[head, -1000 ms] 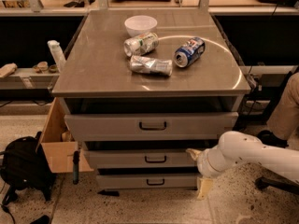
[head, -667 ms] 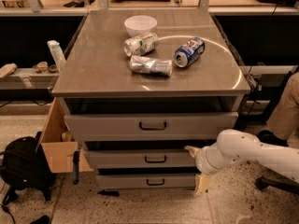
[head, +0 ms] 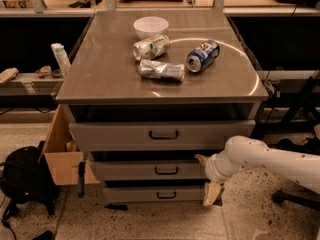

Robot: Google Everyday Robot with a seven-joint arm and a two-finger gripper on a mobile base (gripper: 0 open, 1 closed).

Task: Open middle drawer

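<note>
**Below the Front Right Corner of the Surface: Taking the Middle Drawer Handle**

Below the front edge of the surface (head: 100, 79), the middle drawer (head: 135, 170) sits between the top drawer (head: 115, 134) and the bottom drawer (head: 135, 194). Only a narrow dark gap shows above its front, so it is judged barely opened, if at all. The hand (head: 206, 176) stands at the right end of that drawer front, well to the right of the black loop handle (head: 166, 170). Its two pale fingers (head: 212, 194) appear spread apart, one high and one low, grasping nothing.

1. Move the hand left along the front until it is level with the handle.
2. Keep the fingers one above the other, so they pass above and below the loop's bar.
3. Stay clear of the drawers above and below.
4. Clench firmly on the bar before any pull.
5. Pull straight out, square to the front; a slanted pull may bind the drawer.
</note>
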